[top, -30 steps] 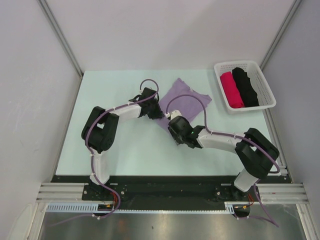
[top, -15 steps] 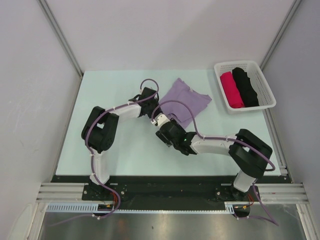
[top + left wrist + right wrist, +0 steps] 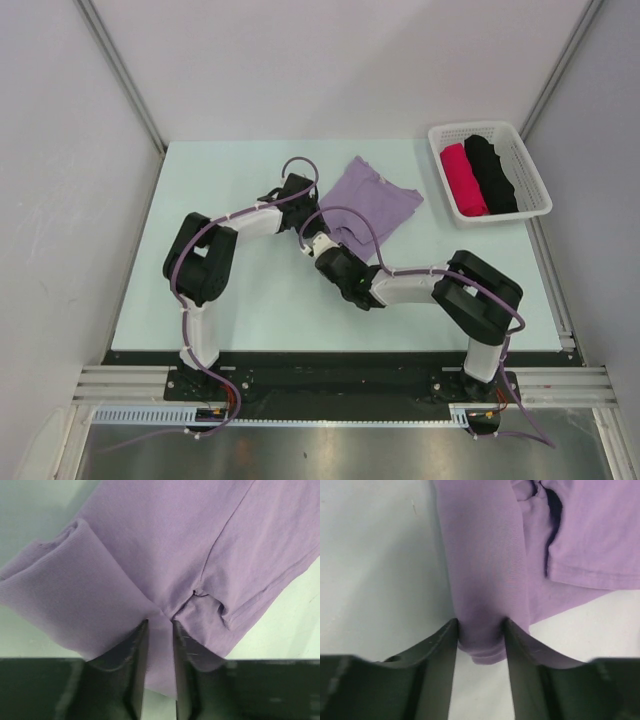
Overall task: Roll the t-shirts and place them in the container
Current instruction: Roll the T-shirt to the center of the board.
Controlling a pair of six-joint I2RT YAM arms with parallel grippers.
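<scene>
Top external: thin lavender-purple cloth t-shirt [image 3: 375, 205], frame centre, barely rolled; left gripper [image 3: 160, 625] pinches fold; right gripper [image 3: 480, 622] clamps roll end. Pink cloth roll [image 3: 463, 180], black cloth roll [image 3: 492, 172] in white plastic basket [image 3: 440, 133], upper right, look done; lavender remains.

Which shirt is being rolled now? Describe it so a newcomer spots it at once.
On the pale table, left of the white basket, lies a lavender t-shirt. Unlike the pink roll and black roll in the basket, it is spread out, only partly rolled.
</scene>
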